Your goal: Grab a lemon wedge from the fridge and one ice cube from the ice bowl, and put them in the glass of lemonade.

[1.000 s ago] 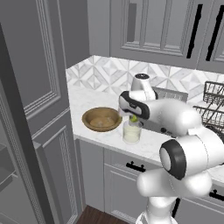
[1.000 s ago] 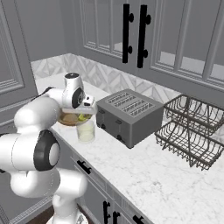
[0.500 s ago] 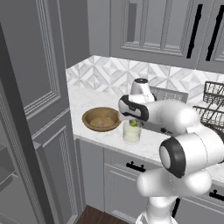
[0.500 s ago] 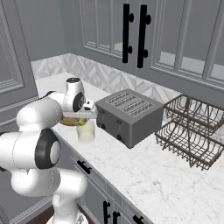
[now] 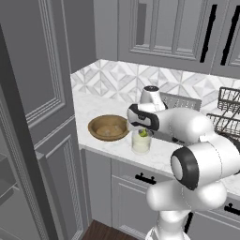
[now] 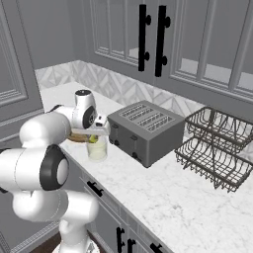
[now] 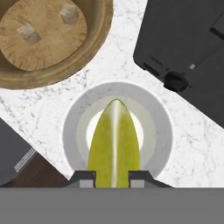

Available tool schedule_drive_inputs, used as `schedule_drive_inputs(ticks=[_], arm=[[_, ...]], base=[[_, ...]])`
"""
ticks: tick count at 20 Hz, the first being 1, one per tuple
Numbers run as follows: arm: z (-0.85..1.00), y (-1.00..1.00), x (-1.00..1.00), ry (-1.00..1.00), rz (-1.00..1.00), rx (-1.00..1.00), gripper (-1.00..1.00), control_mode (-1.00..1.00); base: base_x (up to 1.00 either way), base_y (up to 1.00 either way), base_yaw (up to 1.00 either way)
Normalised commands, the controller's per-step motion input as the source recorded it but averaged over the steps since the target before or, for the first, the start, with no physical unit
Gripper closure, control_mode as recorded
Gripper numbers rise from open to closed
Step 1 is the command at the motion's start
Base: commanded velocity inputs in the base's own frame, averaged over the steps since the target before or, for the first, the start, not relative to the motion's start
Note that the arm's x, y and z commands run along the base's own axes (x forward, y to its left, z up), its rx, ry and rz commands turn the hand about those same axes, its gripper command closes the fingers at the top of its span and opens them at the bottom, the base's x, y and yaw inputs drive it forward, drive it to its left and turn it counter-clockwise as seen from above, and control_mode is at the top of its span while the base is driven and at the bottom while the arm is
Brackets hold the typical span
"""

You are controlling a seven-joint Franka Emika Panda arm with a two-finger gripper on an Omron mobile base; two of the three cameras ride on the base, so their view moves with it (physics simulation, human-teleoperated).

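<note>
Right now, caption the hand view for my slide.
Gripper holds lemon wedge directly above the glass of lemonade, ice bowl beside it.

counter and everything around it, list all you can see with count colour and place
lemon wedge: 1, yellow-green, pinched in the tool right above the glass
glass of lemonade: 1, clear with pale yellow liquid, counter front edge, beside the bowl
ice bowl: 1, brown wood, counter, left of the glass
ice cubes: 2, pale, inside the bowl
toaster: 1, dark grey, counter, right of the glass
wire rack: 1, dark, counter, far right
cabinets: grey, above and below the counter
tool: 1, dark tips, shut on the wedge
</note>
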Motion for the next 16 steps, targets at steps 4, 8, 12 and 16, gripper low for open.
schedule_drive_inputs(ticks=[4, 8, 12, 16], arm=[[0.0, 0.0, 0.24, 0.01, 0.0, 0.0, 1.0, -1.0], [0.0, -0.06, 0.17, 0.0, 0.0, 0.0, 1.0, -1.0], [-0.03, -0.13, 0.0, 0.0, 0.0, 0.0, 1.0, -1.0], [0.0, -0.02, 0.0, 0.0, 0.0, 0.0, 1.0, -1.0]], base=[[0.0, 0.0, 0.0], [0.0, 0.0, 0.0], [0.0, 0.0, 0.0], [0.0, 0.0, 0.0]])
